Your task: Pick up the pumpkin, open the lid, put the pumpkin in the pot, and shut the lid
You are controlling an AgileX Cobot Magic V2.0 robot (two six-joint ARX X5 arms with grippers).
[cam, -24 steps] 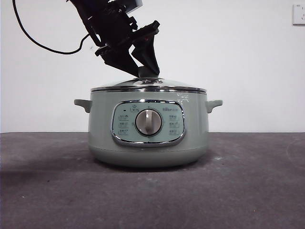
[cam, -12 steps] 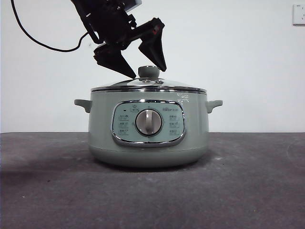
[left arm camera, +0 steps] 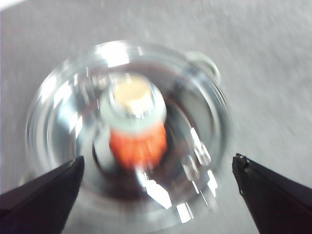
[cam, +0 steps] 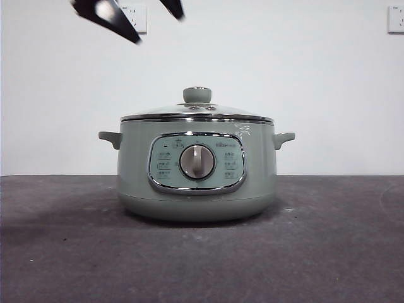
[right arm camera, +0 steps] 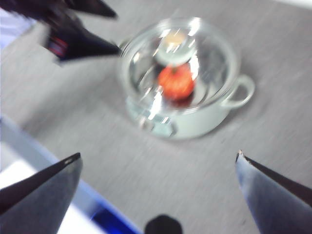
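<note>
Sage-green, the pot [cam: 196,173] sat on the tabletop [cam: 202,252] in the front view, lid [cam: 197,111] closed, well below the open left hand [cam: 151,19]. Left wrist: the pumpkin [left arm camera: 138,144] showed under the glass. Right wrist: right hand [right arm camera: 158,161] open, far off.

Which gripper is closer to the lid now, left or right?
Left. The left gripper hangs open above the lid, to one side of its knob. The right gripper, also open, is farther back from the pot.
</note>
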